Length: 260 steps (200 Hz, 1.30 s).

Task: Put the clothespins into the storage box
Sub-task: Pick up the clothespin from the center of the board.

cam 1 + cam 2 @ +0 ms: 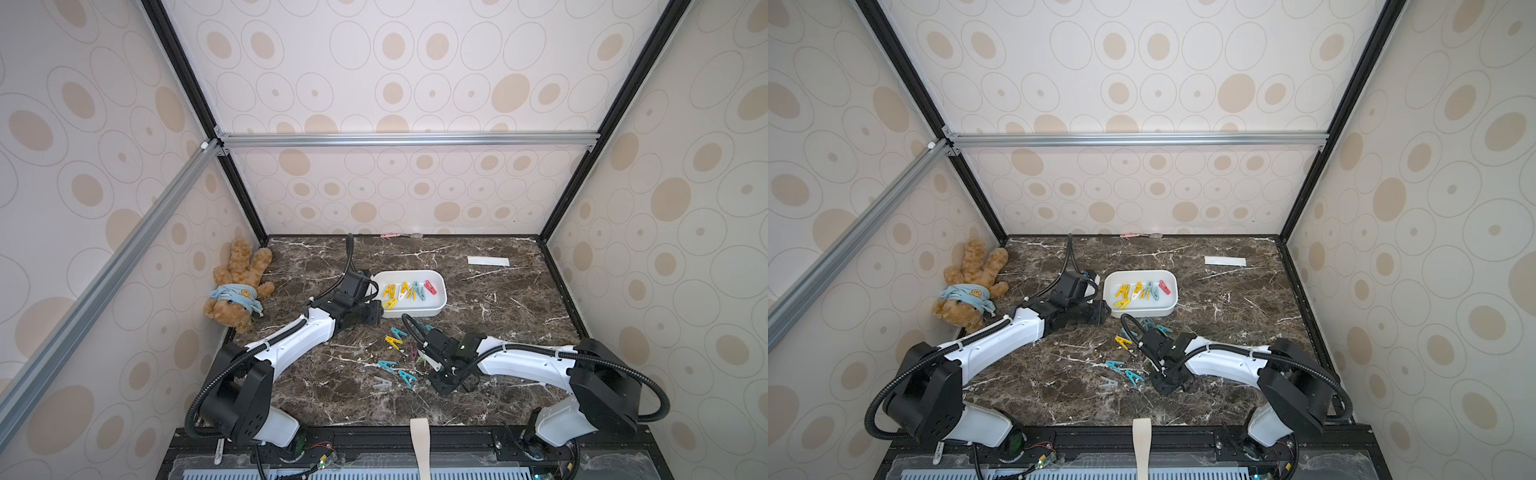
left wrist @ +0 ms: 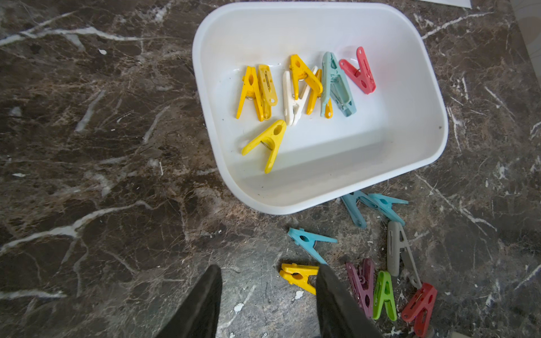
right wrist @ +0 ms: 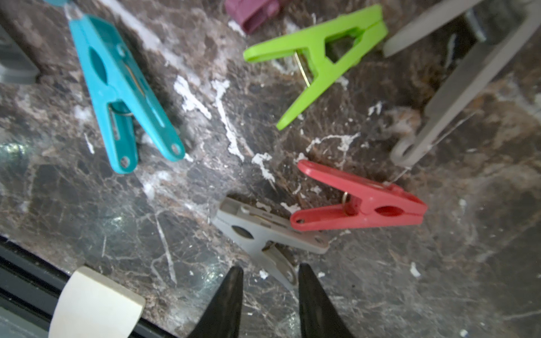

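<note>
Two tools, both parted. My left tool (image 2: pixel 268 270) hangs half open and empty over the dark marble bench (image 2: pixel 87 175), near the white rounded plastic storage box (image 2: pixel 415 164), where yellow, white, teal and red plastic clothespins (image 2: pixel 265 145) lie. My right tool (image 3: pixel 270 270) is narrowly open, straddling one leg of a grey plastic clothespin (image 3: pixel 254 234) lying on the bench; contact unclear.

Purple clothespin (image 3: pixel 251 11) partly beyond frame edge.

Left arm (image 1: pixel 307 340), right arm (image 1: pixel 532 365): white moulded shells, black joint housings, black ribbed cable hoses (image 1: pixel 351 251) held by white zip ties; black tapered pincer fingers (image 2: pixel 202 304).
</note>
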{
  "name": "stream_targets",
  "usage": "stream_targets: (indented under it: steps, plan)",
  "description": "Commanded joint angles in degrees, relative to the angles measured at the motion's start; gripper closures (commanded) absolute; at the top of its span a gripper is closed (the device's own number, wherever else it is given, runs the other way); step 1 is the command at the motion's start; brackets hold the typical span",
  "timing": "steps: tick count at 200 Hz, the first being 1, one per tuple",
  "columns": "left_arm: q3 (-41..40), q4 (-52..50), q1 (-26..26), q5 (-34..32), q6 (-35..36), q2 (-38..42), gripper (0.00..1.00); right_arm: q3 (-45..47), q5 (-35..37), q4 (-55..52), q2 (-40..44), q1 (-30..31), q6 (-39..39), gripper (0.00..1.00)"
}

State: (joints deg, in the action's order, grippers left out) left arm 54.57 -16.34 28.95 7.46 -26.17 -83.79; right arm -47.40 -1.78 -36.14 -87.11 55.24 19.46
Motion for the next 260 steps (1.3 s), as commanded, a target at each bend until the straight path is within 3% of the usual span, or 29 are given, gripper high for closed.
stream_targets:
  steps: [1,61,167,209,260]
  plan:
    - [0.0,-0.4,-0.5,-0.5,-0.5,1.5,0.48,0.6,-0.4,0.1,-1.1,0.5,0.2,0.66]
    - [0.1,-0.4,-0.6,-0.3,-0.5,1.3,0.48,1.3,-1.7,1.4,-1.7,0.5,0.5,0.73]
    - [-0.5,-2.0,-0.7,-3.8,-1.2,5.6,0.48,-1.0,-5.8,-1.6,2.7,0.5,-1.0,1.00]
    - [-1.0,-4.4,-0.8,-4.0,-2.4,8.0,0.48,-10.6,-8.4,-7.5,4.9,-2.0,-3.3,1.00]
    - [-4.3,-5.6,-0.8,-3.4,-5.5,10.4,0.48,-28.8,-19.2,-8.5,-3.0,-15.3,-6.5,1.00]
